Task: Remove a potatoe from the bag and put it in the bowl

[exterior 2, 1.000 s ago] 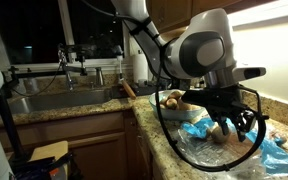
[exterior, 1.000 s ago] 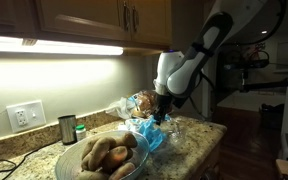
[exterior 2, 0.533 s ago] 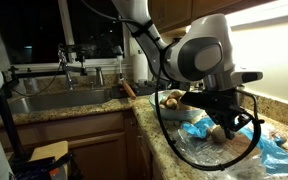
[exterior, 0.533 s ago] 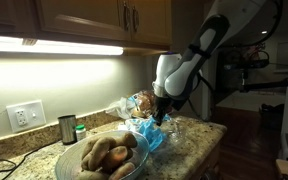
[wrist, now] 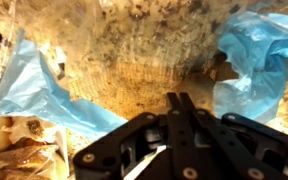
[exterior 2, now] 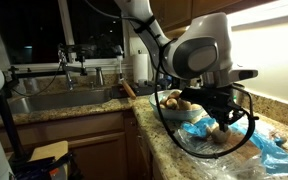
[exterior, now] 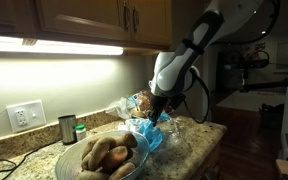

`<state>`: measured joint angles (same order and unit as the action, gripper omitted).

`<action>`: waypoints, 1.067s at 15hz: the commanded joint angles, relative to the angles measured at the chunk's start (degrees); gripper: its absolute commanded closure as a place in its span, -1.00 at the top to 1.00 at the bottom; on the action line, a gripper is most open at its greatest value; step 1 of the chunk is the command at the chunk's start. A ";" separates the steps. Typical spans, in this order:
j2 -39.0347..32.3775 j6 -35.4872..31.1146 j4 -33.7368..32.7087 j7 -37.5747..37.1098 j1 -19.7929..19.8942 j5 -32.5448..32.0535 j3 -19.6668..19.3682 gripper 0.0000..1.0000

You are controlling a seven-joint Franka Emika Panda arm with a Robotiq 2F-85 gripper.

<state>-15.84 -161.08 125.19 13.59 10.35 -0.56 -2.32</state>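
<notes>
The bag (exterior: 144, 132) lies crumpled on the granite counter, with light blue and clear film. In the wrist view its blue parts (wrist: 36, 88) flank see-through film over the stone. A brown potato (exterior 2: 216, 131) sits in the film beside my fingers, and a brownish lump (wrist: 221, 68) shows near the right blue fold. My gripper (exterior: 159, 117) points down into the bag (exterior 2: 272, 152). Its jaws are pressed together at the tips (wrist: 181, 100), with no potato between them. The glass bowl (exterior: 72, 152) stands at the near left with several potatoes in it.
A small dark metal cup (exterior: 67, 128) and a green-topped item (exterior: 80, 131) stand by the wall. Another clear package of brown items (exterior: 139, 103) sits behind the bag. A sink (exterior 2: 44, 100) lies beyond the counter end. The counter edge (exterior: 220, 135) is close by.
The jaws have closed from partly open to fully shut. The gripper has shifted slightly over the bag; the bowl and its potatoes have not moved.
</notes>
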 commanded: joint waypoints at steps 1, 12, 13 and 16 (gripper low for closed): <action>-0.19 0.22 -0.62 5.32 2.40 3.98 2.11 -0.85; -1.14 0.89 -2.07 12.09 5.41 10.79 4.82 -0.85; -1.44 0.91 -2.36 12.89 5.82 11.50 5.28 -0.85; -2.63 1.56 -3.93 15.84 7.39 14.18 7.03 -0.86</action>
<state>-17.15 -160.96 123.42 25.53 15.33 10.55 2.51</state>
